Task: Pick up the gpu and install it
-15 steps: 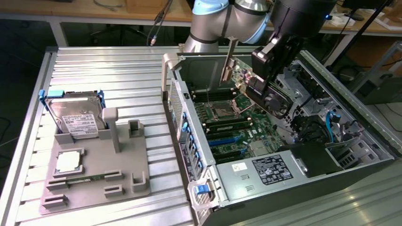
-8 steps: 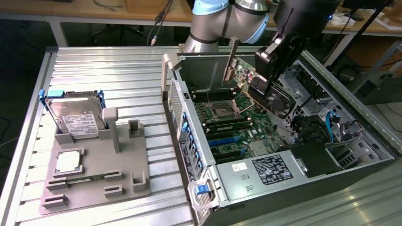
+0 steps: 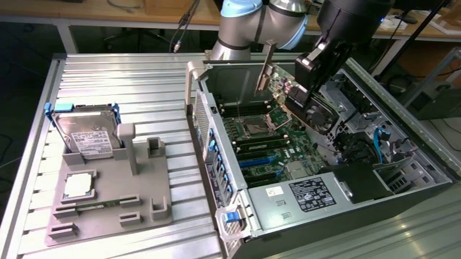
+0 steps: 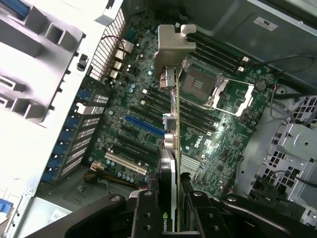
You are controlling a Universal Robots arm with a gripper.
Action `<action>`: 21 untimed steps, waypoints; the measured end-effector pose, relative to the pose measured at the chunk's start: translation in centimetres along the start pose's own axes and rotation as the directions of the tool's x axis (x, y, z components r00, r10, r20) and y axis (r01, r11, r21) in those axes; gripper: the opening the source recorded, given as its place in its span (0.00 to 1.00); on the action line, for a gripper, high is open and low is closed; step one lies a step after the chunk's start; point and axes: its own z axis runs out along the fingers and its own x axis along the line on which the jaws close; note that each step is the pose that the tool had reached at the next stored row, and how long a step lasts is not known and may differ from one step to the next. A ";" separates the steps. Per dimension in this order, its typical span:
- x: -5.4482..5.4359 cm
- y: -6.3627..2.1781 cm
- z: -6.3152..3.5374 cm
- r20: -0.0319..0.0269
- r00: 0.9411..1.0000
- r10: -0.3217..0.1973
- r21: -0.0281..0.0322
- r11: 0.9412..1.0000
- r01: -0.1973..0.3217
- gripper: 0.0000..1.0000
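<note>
Gpu (image 4: 171, 119) held tight by gripper (image 4: 170, 208) over open case (image 3: 205, 124). Thin green card, black round fan (image 3: 319, 116), long silver bracket (image 4: 174, 47) seen.

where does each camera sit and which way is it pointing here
Exterior view: up high, off the robot, looking down on the open computer case and the hard drive on the exterior view's left; the arm and gripper show.
Wrist view: on the wrist, looking down into the computer case at the motherboard; the gripper's fingers show.
Shared: the gpu clamped in the gripper, and the motherboard.
</note>
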 end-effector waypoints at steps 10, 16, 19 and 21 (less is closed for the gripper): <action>-0.2 -0.07 0.00 -0.007 1.000 0.000 -0.004 1.000 0.000 0.27; -0.2 -0.07 0.00 -0.007 1.000 -0.012 -0.004 1.000 0.012 0.27; -0.2 -0.07 0.00 -0.007 1.000 -0.023 -0.004 1.000 0.023 0.27; -0.2 -0.07 0.00 -0.007 0.999 -0.031 -0.004 1.000 0.031 0.27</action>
